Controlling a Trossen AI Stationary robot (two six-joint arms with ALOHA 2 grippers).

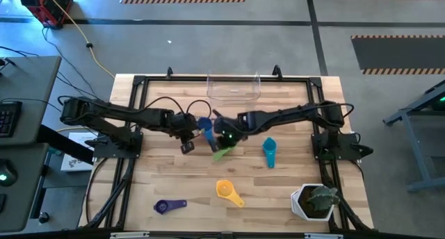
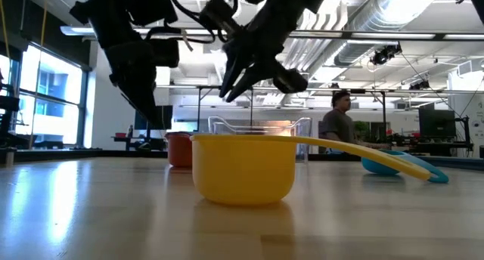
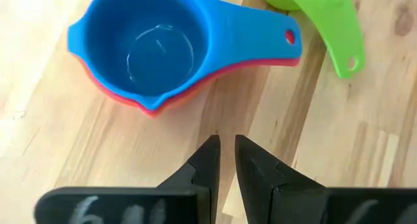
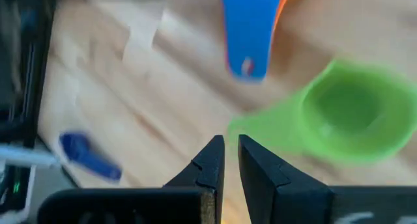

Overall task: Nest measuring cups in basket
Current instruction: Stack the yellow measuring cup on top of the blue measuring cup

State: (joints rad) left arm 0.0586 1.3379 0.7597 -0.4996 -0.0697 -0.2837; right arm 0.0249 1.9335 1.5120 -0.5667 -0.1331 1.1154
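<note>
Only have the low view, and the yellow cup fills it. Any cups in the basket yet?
Observer: No. From above, the basket at the table's far edge looks to hold no cups.
Operator: Where's the blue one? Can't find it.
Observer: The blue cup sits nested in a red cup mid-table, just ahead of the left gripper, which holds nothing.
</note>
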